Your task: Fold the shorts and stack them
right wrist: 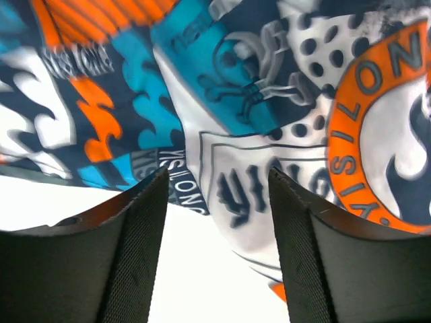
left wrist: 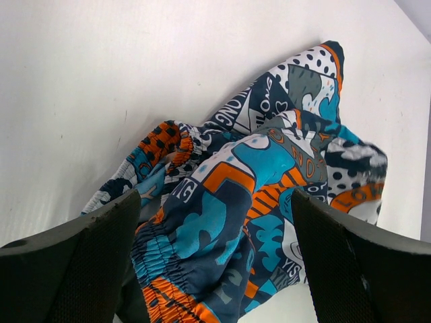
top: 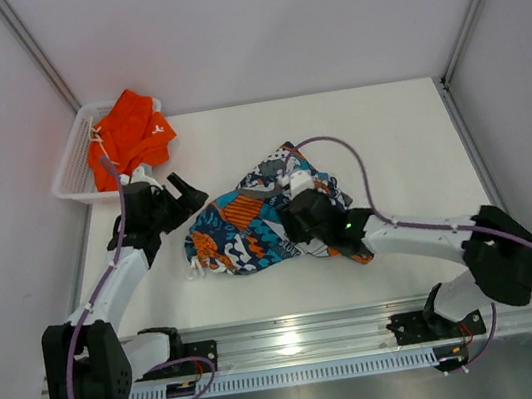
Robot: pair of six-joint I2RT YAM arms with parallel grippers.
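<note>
The printed shorts (top: 250, 224) lie crumpled in the middle of the white table; they fill the left wrist view (left wrist: 256, 202) and the right wrist view (right wrist: 269, 101). The orange shorts (top: 130, 132) lie heaped in the white basket (top: 71, 170) at the back left. My left gripper (top: 184, 194) is open just left of the printed shorts, its jaws wide apart over the elastic waistband. My right gripper (top: 297, 217) is open low over the shorts' near right edge, with cloth edge and bare table between its fingers (right wrist: 141, 235).
Grey enclosure walls stand on both sides and at the back. A metal rail (top: 299, 341) with the arm bases runs along the near edge. A purple cable (top: 346, 161) loops above the right arm.
</note>
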